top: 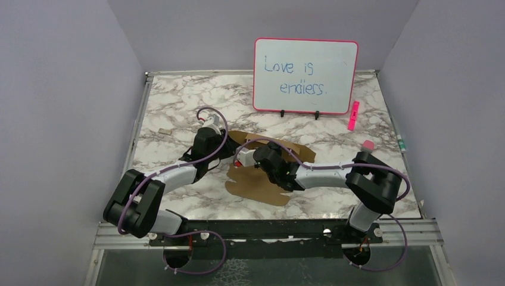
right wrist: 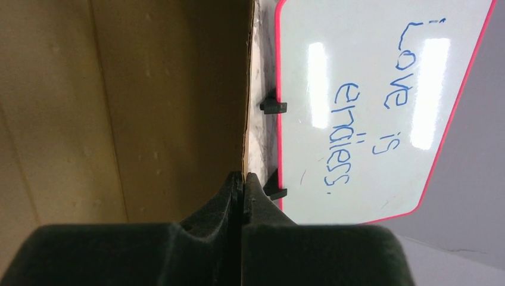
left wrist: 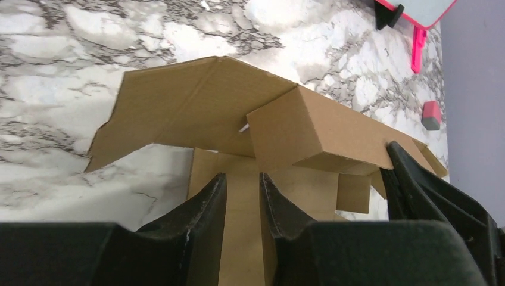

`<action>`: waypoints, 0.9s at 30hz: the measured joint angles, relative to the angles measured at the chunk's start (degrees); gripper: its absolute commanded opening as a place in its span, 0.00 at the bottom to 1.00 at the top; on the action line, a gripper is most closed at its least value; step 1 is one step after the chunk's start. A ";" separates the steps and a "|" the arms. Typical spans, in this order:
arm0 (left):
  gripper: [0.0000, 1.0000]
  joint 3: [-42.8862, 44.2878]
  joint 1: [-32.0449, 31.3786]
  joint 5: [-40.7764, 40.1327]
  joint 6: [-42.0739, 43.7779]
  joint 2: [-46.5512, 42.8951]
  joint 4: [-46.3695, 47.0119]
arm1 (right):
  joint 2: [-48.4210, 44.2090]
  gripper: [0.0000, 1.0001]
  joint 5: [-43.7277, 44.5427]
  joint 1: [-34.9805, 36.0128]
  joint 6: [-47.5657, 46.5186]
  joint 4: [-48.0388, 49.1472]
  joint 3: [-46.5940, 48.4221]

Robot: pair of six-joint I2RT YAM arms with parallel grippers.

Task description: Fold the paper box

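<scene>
Lying near the middle of the marble table (top: pixel 178 101), the paper box (top: pixel 262 186) is a brown cardboard sheet that is partly folded. Its base panel rests flat on the tabletop, while the far panels stand raised and bend over it like a low roof. The two arms meet above the box from either side.

Left gripper (left wrist: pixel 243 179): it approaches from the left and sits low over the flat base panel, pointing under the raised fold. The jaws stand a narrow way apart, and cardboard shows through the gap between the fingers (left wrist: pixel 209 199). That board runs on beyond the tips as one sheet, so nothing appears to be pinched. Whether the fingertips press on the panel cannot be told.

Right gripper (right wrist: pixel 243 176): it approaches from the right at the middle of the raised fold. The jaws are closed tight, and the free edge of an upright cardboard panel (right wrist: pixel 119 107) runs straight into the seam between the fingertips, so the flap appears to be gripped by its edge. The panel lies to one side of the closed fingers.

Background: a pink-framed whiteboard (top: pixel 305 75) reading "Love is endless." stands on black feet at the far side of the table. A pink marker (top: pixel 354 115) lies to its right.
</scene>
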 measured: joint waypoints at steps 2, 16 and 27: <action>0.30 -0.35 0.72 0.02 0.39 0.00 -0.02 | 0.09 0.01 0.46 0.15 -1.20 0.98 -0.50; 0.36 -1.64 4.17 2.36 1.46 1.07 0.39 | 0.11 0.02 1.14 1.01 -4.44 2.62 -0.63; 0.35 -2.54 1.07 3.65 1.49 6.32 0.42 | 0.11 0.01 1.62 1.07 -5.88 3.72 -0.63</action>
